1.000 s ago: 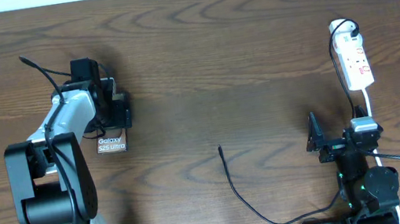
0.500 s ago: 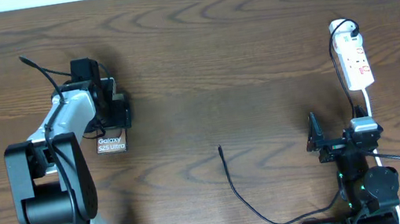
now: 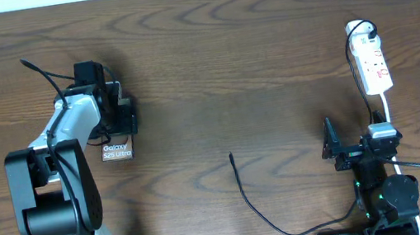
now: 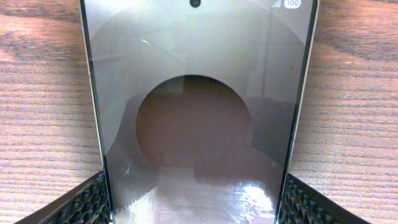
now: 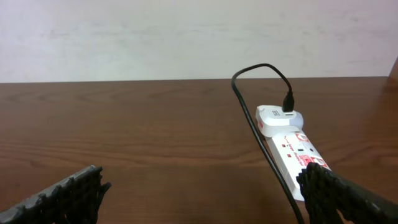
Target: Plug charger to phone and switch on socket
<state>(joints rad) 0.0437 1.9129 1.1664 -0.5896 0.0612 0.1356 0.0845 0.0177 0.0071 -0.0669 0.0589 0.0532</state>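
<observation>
From overhead, the phone (image 3: 117, 151) lay on the left of the brown worktop (image 3: 250, 53), its near end showing white "Galaxy" lettering and its far part hidden under the end of the left arm (image 3: 70, 130). The left jaws stood over that hidden part. The black cable (image 3: 249, 203) curved across the near middle of the worktop, and its free plug tip (image 3: 231, 157) rested on bare wood, well apart from the phone. The white power strip (image 3: 373, 66) lay at the far right, lengthwise from far to near, with its white cord (image 3: 387, 112) running nearward to the right arm (image 3: 383, 183). The right jaws pointed toward the far edge, near the strip but not touching it. In the left wrist view, the phone (image 4: 199, 93) filled the frame face up and glossy, with a dark round reflection at its centre. The ribbed pads (image 4: 93, 199) sat right at its two long edges, one on each side; I could not tell whether the left jaws were pinching it or only flanking it. In the right wrist view, the right jaws were released and spread wide, their fingers (image 5: 62, 196) at the two bottom corners with the black cable running between them. The power strip (image 5: 292, 149) lay to the right, its near end hidden behind the right-hand finger. The cable (image 5: 261, 143) was plugged into a white adapter (image 5: 280, 118) at its far end.
</observation>
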